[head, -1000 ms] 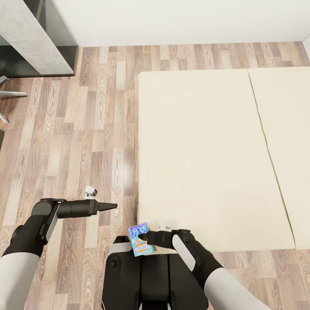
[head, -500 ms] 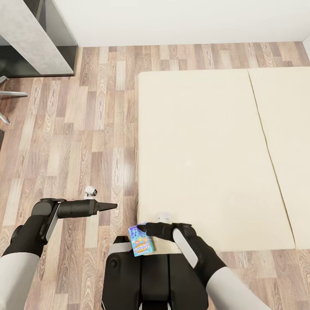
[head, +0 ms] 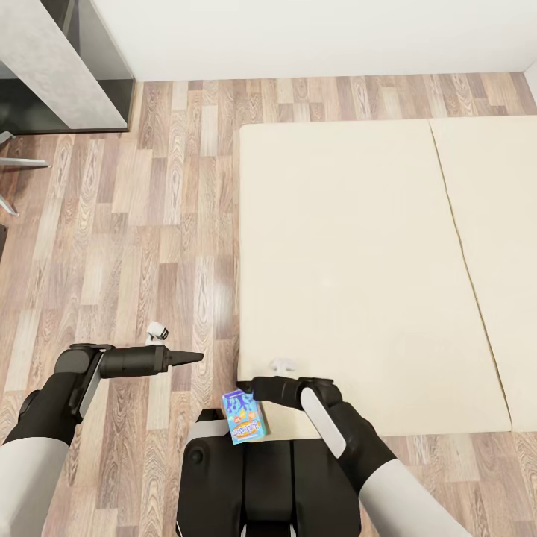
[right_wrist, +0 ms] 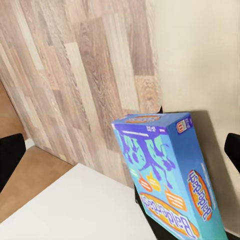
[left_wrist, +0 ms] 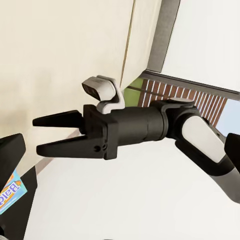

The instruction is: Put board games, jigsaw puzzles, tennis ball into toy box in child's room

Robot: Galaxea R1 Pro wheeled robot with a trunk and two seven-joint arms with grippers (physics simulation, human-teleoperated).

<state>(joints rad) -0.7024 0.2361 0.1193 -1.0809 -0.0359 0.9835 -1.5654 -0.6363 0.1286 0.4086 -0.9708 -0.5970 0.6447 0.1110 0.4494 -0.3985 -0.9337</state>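
Observation:
A small, mostly blue board game (head: 245,418) (right_wrist: 167,175) stands tilted at the near left corner of the beige bed (head: 358,261), just above my dark trunk (head: 261,477). My right gripper (head: 242,388) (left_wrist: 50,132) hovers just beyond the box, open, its fingers apart and touching nothing. In the right wrist view the box stands free between the two spread fingertips (right_wrist: 10,160). My left gripper (head: 195,358) hangs over the wood floor left of the bed, open and holding nothing. A corner of the box (left_wrist: 7,190) shows in the left wrist view.
A dark grey unit with a pale slanted panel (head: 60,67) stands at the far left against the white wall. Thin grey chair legs (head: 11,160) poke in at the left edge. Wood-plank floor (head: 149,209) runs between that unit and the bed.
My right gripper has opened off the blue board game and drawn away from it towards the bed. The box stays by the bed corner. The left arm has not moved.

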